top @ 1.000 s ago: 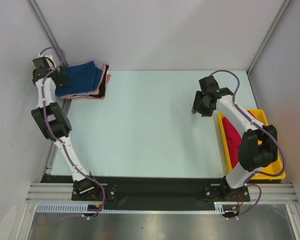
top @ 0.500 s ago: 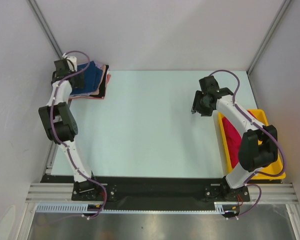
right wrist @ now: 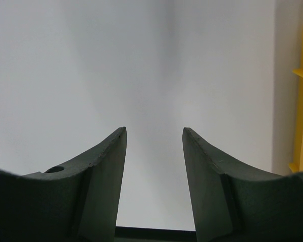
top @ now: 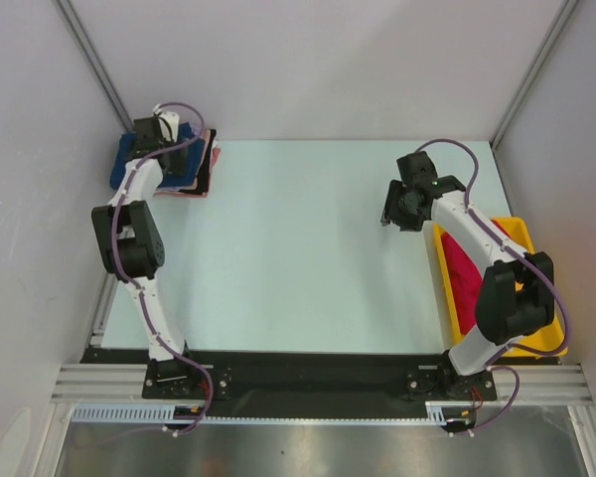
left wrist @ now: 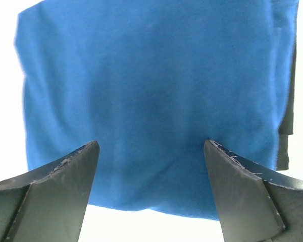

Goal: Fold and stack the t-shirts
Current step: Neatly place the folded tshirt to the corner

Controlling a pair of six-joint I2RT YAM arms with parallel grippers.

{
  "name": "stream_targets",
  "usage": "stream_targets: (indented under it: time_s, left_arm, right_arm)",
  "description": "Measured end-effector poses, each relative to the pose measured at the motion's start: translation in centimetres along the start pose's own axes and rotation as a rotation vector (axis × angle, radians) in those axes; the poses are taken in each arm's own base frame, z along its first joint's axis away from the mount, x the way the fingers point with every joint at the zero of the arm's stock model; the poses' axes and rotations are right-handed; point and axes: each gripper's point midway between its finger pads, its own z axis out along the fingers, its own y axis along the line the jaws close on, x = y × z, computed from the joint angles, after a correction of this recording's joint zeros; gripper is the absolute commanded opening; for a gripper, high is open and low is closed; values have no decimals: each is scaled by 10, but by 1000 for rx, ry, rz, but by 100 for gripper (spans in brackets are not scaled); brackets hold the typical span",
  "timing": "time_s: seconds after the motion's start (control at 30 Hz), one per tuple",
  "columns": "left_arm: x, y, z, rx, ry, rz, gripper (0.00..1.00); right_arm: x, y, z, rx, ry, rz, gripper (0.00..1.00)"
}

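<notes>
Fingers (left wrist: 55,191) of the left gripper (left wrist: 151,146) stand wide apart with nothing clamped between them. They are poised over the blue shirt (left wrist: 151,75), which fills most of the left wrist view. That shirt lies folded flat as the top layer of the stack (top: 204,164) at the far left corner of the table (top: 298,248). A black shirt (left wrist: 289,111) shows as a thin strip along its right edge, and a pink shirt (top: 215,155) peeks out on the stack's right side in the overhead view. Whether the fingertips touch the cloth cannot be told.

Across the table, the right gripper (top: 389,215) hangs over bare tabletop, well apart from the stack. Its fingers (right wrist: 101,181) are partly spread and hold nothing; only pale table surface shows between them.

Just beside that arm, at the right edge of the table, sits a yellow tray (top: 548,344). A crimson shirt (top: 463,270) lies loosely bunched inside it, partly hidden by the right arm. A sliver of the tray's yellow wall also shows at the right border of the right wrist view.
</notes>
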Motion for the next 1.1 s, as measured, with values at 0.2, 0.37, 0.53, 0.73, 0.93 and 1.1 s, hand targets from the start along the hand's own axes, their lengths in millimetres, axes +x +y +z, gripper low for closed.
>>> stream_targets:
  time_s: [0.2,0.37,0.53,0.73,0.93,1.1]
  left_arm:
    - [14,-37,0,55,17,50,91]
    - [13,-49,-1,73,18,76,92]
    - [11,-55,-8,103,23,93,100]
    - [-8,-86,-58,219,10,144,100]
    - [-21,-120,-151,365,-63,180,100]
    - [25,-117,-209,407,-21,178,100]
  right_arm:
    - [-2,0,0,-2,-6,2,54]
    - [-2,-1,1,-3,-9,4,54]
    - [2,-4,0,-10,-11,10,54]
    - [1,-15,-3,-19,-28,39,55]
    - [-6,-29,-17,-33,-81,71,56]
    - [-8,-38,-33,-57,-135,87,56]
